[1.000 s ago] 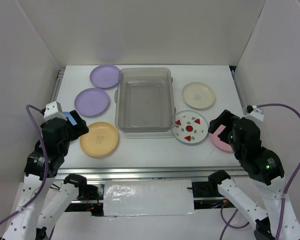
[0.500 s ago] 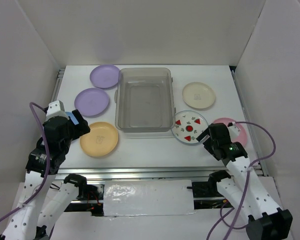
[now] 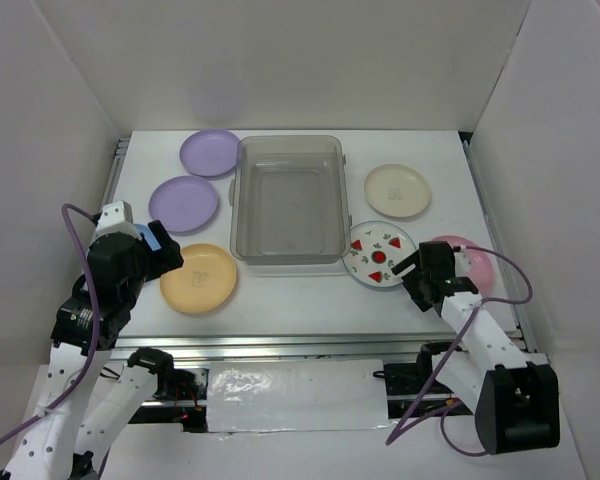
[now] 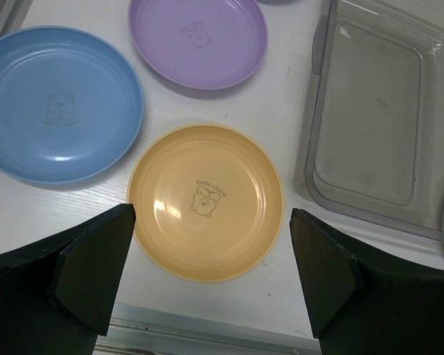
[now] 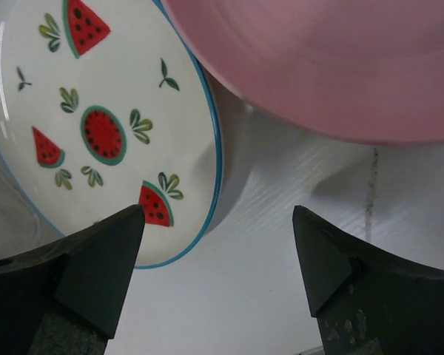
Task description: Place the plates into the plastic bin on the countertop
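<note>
White table (image 3: 300,300) carries the bin (image 3: 242,205) at its middle, and all seven plates lie outside it. On the left, a far lavender plate (image 3: 210,152) lies just beside the bin's far corner. A near lavender plate (image 3: 184,203) is next, then the yellow plate (image 3: 198,278) off the bin's near left corner. The blue plate (image 4: 59,103) lies left of the yellow one, mostly hidden under the left arm (image 3: 110,285) in the top view. On the right, the cream plate (image 3: 398,190) is apart from the bin. The fruit plate (image 3: 378,254) is at the bin's near right corner, its edge meeting the rim. The pink plate (image 3: 477,262) is just right of the fruit plate, partly covered by the right arm (image 3: 460,310).

The left jaws stand wide open above the table and hold nothing. In the left wrist view the yellow plate lies straight below, centred in the gap between the two fingers (image 4: 89,274), which reach roughly to its left and right edges.

The right jaws are low over the table, spread wide, gripping nothing. Below their gap lie the right edge of the fruit plate, which casts a shadow on the table, and bare table next to it. The pink plate, blurred, lies beyond the gap to the right, and its rim looks to overlap the fruit plate's far edge.
</note>
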